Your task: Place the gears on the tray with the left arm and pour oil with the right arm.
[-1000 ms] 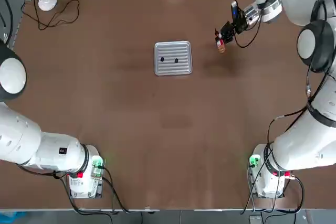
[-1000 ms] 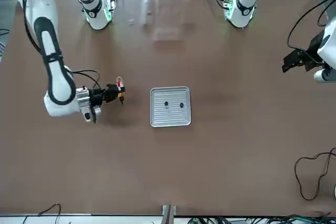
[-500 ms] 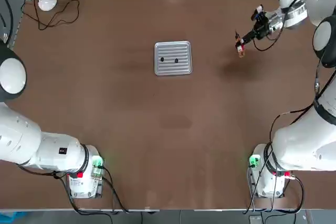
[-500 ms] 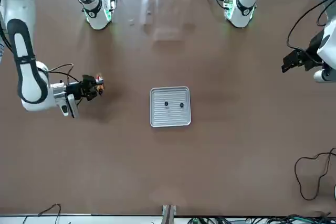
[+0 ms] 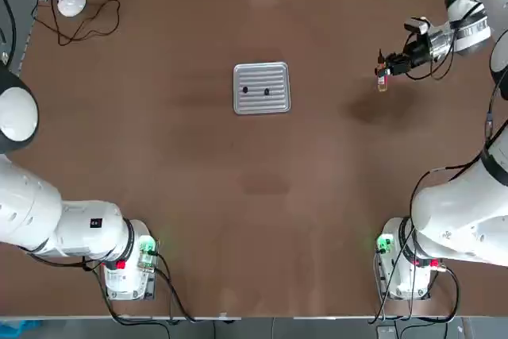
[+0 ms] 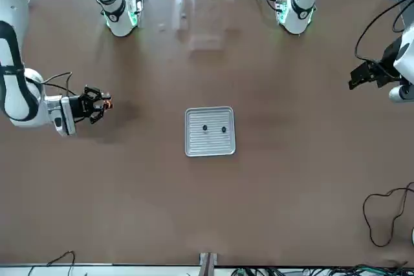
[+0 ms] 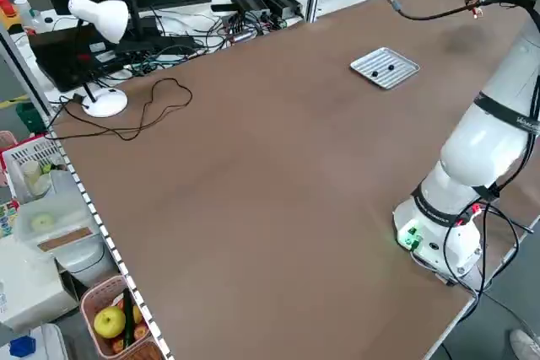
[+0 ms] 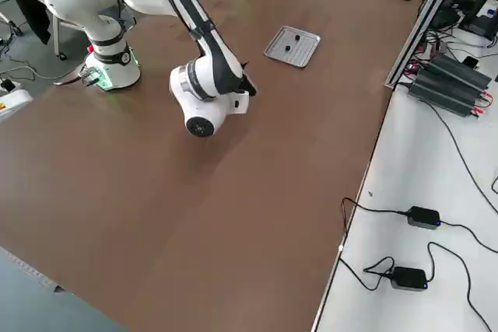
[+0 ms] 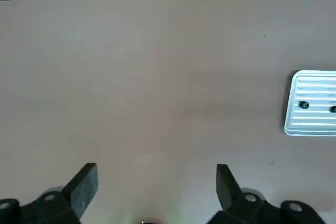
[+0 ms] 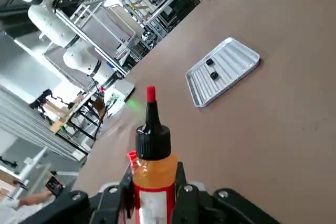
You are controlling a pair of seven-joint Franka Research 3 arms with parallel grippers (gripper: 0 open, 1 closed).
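The right gripper (image 5: 386,65), still pinching the oil (image 10: 153,169), has swung well away from the tray (image 5: 261,105) where both gears (image 5: 244,90) lie; pouring looks finished; the left gripper (image 9: 152,195) hangs spread, idle.

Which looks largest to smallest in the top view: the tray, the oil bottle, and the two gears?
1. The tray, by far the largest.
2. The oil bottle, held off to the side by the right gripper; it sits above the table, so it may look slightly bigger.
3. The two gears, tiny dots on the tray, alike in size.
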